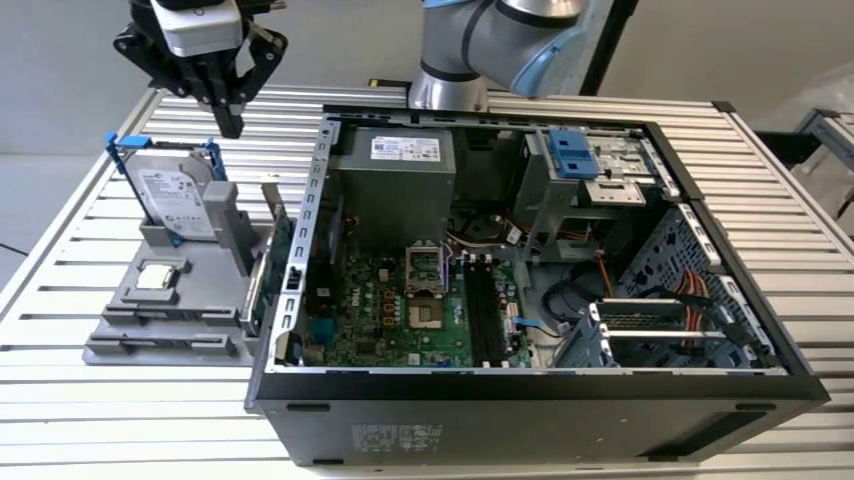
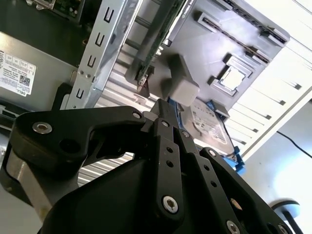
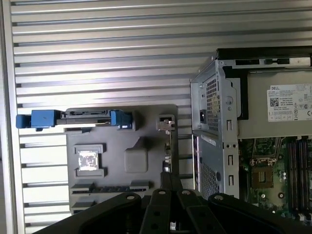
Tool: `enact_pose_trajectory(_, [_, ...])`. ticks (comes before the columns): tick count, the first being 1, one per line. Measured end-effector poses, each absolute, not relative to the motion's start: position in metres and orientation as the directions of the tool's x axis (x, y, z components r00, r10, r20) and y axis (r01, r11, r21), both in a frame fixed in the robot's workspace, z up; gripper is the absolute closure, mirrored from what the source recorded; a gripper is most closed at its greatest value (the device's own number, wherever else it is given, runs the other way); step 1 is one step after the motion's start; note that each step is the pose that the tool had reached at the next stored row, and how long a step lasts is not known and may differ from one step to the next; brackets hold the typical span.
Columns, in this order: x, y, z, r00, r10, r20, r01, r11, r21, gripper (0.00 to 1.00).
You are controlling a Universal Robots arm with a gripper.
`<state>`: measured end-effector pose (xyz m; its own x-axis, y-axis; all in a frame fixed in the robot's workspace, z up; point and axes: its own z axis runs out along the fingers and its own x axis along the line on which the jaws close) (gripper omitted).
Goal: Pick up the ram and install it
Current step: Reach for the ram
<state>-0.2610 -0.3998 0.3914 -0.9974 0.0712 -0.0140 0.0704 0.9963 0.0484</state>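
Exterior view: the arm's black fingers hang pressed together, holding nothing, above the grey moulded parts holder on the slatted metal surface. The long, thin dark circuit-board ram stick stands on edge in the holder's slot, low at the front of the holder. It is presumably kept upright so its top edge can be pinched. Ram not yet lifted.

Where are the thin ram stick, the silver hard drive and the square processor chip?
long thin ram stick [image 1: 274,225]: exterior view, its top edge, low at the front of the holder.
silver boxy hard drive with blue rails [image 1: 174,195]: exterior view, its labelled face.
small square silver processor chip [image 1: 160,277]: exterior view, its top.
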Motion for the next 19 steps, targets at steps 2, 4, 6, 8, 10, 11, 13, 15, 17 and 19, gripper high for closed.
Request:
enact_pose_trajectory(2, [-0.263,-0.4,0.391,-0.997,0.071,-0.014,0.07,0.996,0.048,1.0])
enact_pose_trajectory(4, [-0.265,-0.4,0.391,-0.997,0.071,-0.014,0.07,0.996,0.048,1.0])
enact_pose_trajectory(6, [-0.267,-0.4,0.391,-0.997,0.071,-0.014,0.07,0.996,0.048,1.0])
enact_pose_trajectory(8, [-0.27,-0.4,0.391,-0.997,0.071,-0.014,0.07,0.996,0.048,1.0])
enact_pose_trajectory(10, [-0.272,-0.4,0.391,-0.997,0.071,-0.014,0.07,0.996,0.048,1.0])
enact_pose_trajectory(11, [-0.273,-0.4,0.391,-0.997,0.071,-0.014,0.07,0.996,0.048,1.0])
enact_pose_trajectory(13, [-0.275,-0.4,0.391,-0.997,0.071,-0.014,0.07,0.996,0.048,1.0])
enact_pose_trajectory(15, [-0.277,-0.4,0.391,-0.997,0.071,-0.014,0.07,0.996,0.048,1.0])
enact_pose_trajectory(17, [-0.279,-0.4,0.391,-0.997,0.071,-0.014,0.07,0.996,0.048,1.0])
enact_pose_trajectory(19, [-0.281,-0.4,0.391,-0.997,0.071,-0.014,0.07,0.996,0.048,1.0])
